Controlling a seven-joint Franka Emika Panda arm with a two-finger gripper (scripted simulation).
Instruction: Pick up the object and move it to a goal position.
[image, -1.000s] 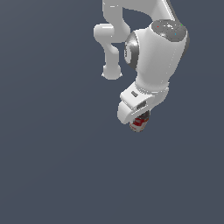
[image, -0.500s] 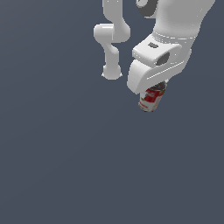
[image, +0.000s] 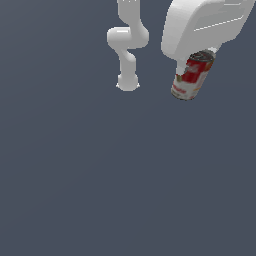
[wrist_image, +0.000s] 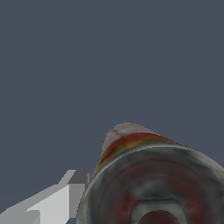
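The object (image: 191, 75) is a small can with a red-and-white label and dark grey ends. It hangs tilted in the air at the exterior view's upper right, under the white hand of the arm. My gripper (image: 196, 61) is shut on the can; the fingers are mostly hidden behind the hand and the can. In the wrist view the can (wrist_image: 148, 179) fills the lower part, its dark metallic end facing the camera, with one grey finger (wrist_image: 65, 197) pressed against its side.
The arm's white base and lower links (image: 128, 50) stand at the top middle of the exterior view. A plain dark grey floor (image: 100, 175) spreads below.
The arm has lifted the can higher and toward the exterior view's right, closer to the camera. The gripper has stayed shut on the can throughout.
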